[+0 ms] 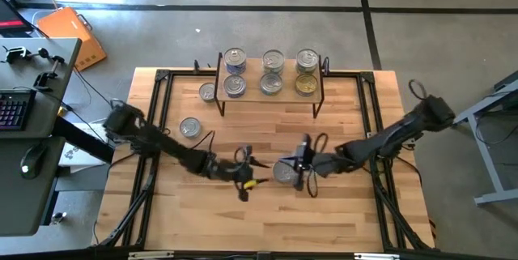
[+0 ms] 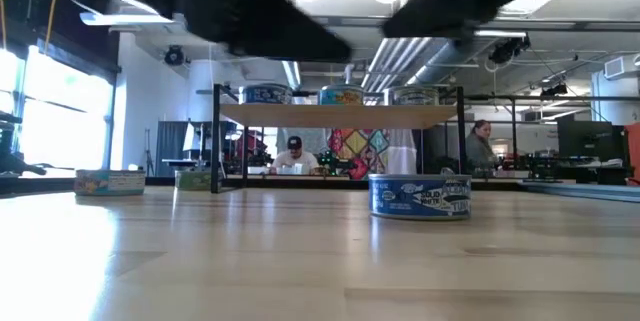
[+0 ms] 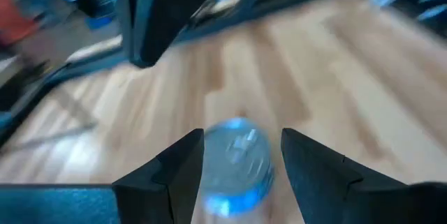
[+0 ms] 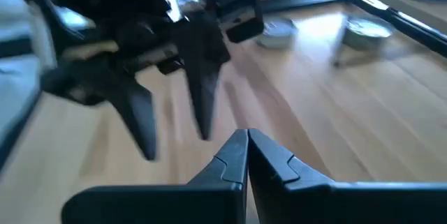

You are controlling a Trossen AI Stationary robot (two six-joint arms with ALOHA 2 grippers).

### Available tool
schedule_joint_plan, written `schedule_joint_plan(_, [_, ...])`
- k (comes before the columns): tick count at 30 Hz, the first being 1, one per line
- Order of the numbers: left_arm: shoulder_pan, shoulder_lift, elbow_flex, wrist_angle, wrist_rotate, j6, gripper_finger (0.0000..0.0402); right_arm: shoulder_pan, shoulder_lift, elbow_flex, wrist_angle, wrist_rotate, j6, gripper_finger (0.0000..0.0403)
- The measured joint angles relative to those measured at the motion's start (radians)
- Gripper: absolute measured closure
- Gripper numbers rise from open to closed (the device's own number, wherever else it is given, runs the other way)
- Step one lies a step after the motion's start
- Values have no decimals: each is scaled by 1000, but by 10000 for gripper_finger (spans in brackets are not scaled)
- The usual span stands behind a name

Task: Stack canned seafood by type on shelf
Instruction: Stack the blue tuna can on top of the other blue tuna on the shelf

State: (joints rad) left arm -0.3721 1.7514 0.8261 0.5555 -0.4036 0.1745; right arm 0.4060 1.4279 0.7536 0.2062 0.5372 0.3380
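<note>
You see a pale honey-wood tabletop (image 1: 267, 203) with darker plank streaks, edged by black rails. The shelf (image 1: 269, 95) has a light-wood board on thin black legs. On it, 5 tins show silver lids with bluish sides, and the tin at 3 o'clock in the front row (image 1: 305, 85) is gold-lidded. The tin (image 2: 420, 196) near the table's middle wears a blue label with white lettering under a silver lid. Both arms are dark, with a yellow patch on one finger of the left gripper (image 1: 244, 192).
</note>
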Motion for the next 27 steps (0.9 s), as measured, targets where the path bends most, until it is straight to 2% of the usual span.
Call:
schedule_joint_plan(2, [48,47,0,103,118,48,218,46,-42,0,-128,74,63,401])
schedule_joint_plan(5, [97,118,18,142,299,175,218,110,-65,0,-257,182,169,401])
schedule_joint_plan(8, [119,193,83,120,367,235,218,157,-52,0,-330,274,241,401])
schedule_joint_plan(11, [148,257,184,13,435,257,218,181,-19,0,-357,349,291,401])
schedule_joint_plan(14, [177,299,294,-171,533,257,218,191,11,0,-356,380,338,401])
schedule_joint_plan(17, [194,323,379,-350,549,262,218,191,39,0,-358,372,365,401])
schedule_joint_plan(20, [204,334,409,-463,527,305,218,192,61,0,-360,371,389,401])
schedule_joint_plan(24, [204,323,411,-531,383,311,222,199,72,0,-362,371,412,401])
schedule_joint_plan(27, [200,322,411,-551,344,297,245,209,72,0,-363,373,421,401])
